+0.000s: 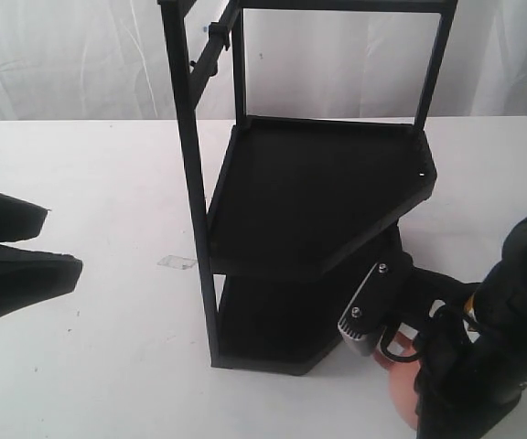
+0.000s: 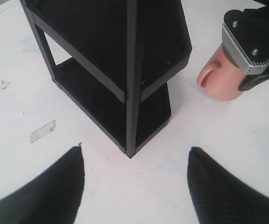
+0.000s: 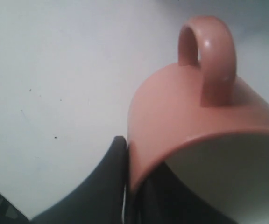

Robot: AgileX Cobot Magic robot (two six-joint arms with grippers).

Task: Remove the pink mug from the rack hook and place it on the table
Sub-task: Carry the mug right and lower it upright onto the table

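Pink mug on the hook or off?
Off. The right claw holds the pink mug low by the table; the rack hook is bare.

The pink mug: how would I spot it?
Find the tall black two-shelf metal rack on the white table. Beside its lower shelf, the black right gripper pinches the rim of a salmon-pink ceramic mug. It is the only pink thing there, with a loop handle.

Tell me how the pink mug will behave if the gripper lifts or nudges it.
The pink mug looks rigid and glossy, so it is probably slippery; the right gripper pinches only its rim wall, which may slip. Its round body could roll if tipped, though the loop handle would likely stop it. It looks ceramic, so a drop may chip it.
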